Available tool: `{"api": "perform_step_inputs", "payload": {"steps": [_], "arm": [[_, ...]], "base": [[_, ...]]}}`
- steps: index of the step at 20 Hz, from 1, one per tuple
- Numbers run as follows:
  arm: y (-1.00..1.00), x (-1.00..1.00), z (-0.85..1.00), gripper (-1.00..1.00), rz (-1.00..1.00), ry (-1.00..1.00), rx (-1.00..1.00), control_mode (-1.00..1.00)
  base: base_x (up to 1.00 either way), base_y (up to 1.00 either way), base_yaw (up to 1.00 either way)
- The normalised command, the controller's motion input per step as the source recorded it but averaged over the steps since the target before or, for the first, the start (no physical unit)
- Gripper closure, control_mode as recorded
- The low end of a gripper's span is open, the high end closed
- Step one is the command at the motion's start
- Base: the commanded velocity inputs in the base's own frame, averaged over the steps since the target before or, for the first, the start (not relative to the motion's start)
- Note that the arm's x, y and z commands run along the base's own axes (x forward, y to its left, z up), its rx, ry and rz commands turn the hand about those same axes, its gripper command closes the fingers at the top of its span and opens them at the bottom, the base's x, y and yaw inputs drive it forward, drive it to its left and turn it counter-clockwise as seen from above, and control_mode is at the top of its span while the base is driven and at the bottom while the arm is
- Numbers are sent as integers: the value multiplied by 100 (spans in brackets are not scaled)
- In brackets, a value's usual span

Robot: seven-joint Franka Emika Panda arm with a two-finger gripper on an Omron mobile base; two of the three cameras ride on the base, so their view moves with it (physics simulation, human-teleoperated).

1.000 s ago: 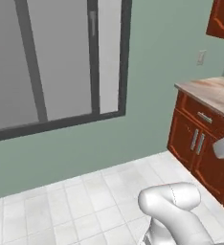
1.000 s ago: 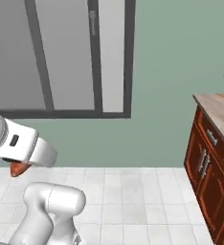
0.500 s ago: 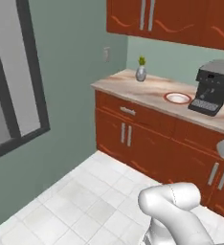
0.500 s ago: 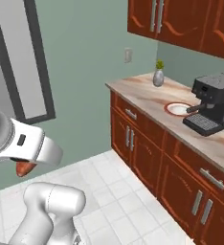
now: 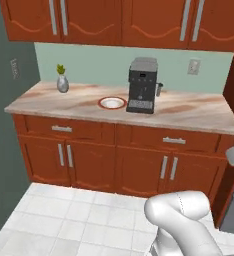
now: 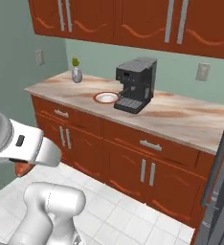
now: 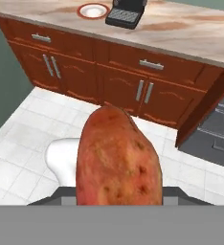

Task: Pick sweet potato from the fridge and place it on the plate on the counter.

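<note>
**Base now faces the bench, sweet potato in the pincer**

Since half a second ago your cameras have swung with the base: the bench (image 5: 199, 112) that sat off to the right now runs straight across both base views, and the grey window has left the picture.

Take the coffee machine (image 5: 143, 85) as your landmark. It stands on the bench near the middle. The plate (image 5: 112, 103), white with a reddish-brown rim, lies flat just beside the machine, on its left as you look from the base, and it holds nothing. Further left of the machine, well apart, a small grey vase (image 5: 62, 83) with a green sprig stands upright by the bench's end.

In the hand view the sweet potato (image 7: 117, 160) stands large and close, reddish-orange and pitted, upright in the pincer, which is closed around it. The plate and the machine appear far beyond it at the top. In the right base view a reddish tip of it peeks out under the white arm, low and well short of the bench.
</note>
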Motion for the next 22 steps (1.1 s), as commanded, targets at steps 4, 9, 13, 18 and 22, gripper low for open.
{"api": "perform_step_inputs", "payload": {"steps": [4, 9, 13, 18, 22], "arm": [[0, 0, 0, 100, 0, 0, 0, 100], [0, 0, 0, 100, 0, 0, 0, 100], [0, 0, 0, 100, 0, 0, 0, 100], [0, 0, 0, 100, 0, 0, 0, 100], [0, 0, 0, 100, 0, 0, 0, 100]], "base": [[9, 61, -61], [5, 94, -37], [11, 100, -23], [35, 70, -15], [49, 59, -12]]}}
